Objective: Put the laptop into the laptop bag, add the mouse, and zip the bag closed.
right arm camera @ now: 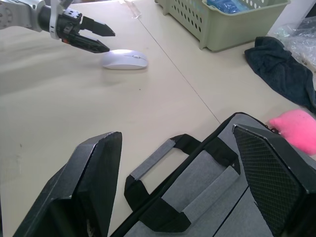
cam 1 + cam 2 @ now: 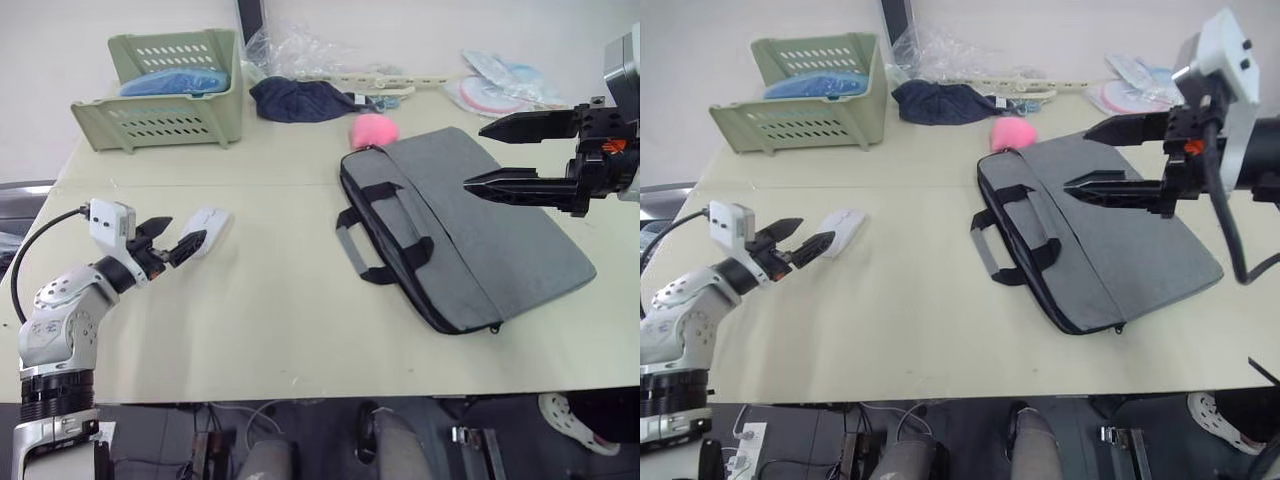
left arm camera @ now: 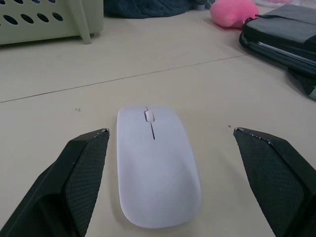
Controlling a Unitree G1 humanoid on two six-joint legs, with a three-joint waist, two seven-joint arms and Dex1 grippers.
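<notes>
Where the pale cream counter point(image 2: 300, 330) runs back to a white wall, a seam crosses it from side to side. Largest on it is the grey laptop bag point(image 2: 490, 235), lying flat on the right with its black handles point(image 2: 385, 235) toward the centre and a pink pompom point(image 2: 374, 129) at its far corner. At the back left stands a green slotted basket point(image 2: 165, 90) holding something blue, with a dark blue cloth bundle point(image 2: 300, 100) and clear plastic beside it. Well left of the bag lies the white mouse point(image 2: 207, 231). The left tool point(image 2: 170, 240) sits low, spread wide; its wrist view places the mouse between the fingertips, touching neither. The right tool point(image 2: 510, 155) hovers over the bag, also wide apart. Below the counter's front edge, a white shoe point(image 2: 575, 420) rests on the floor.
</notes>
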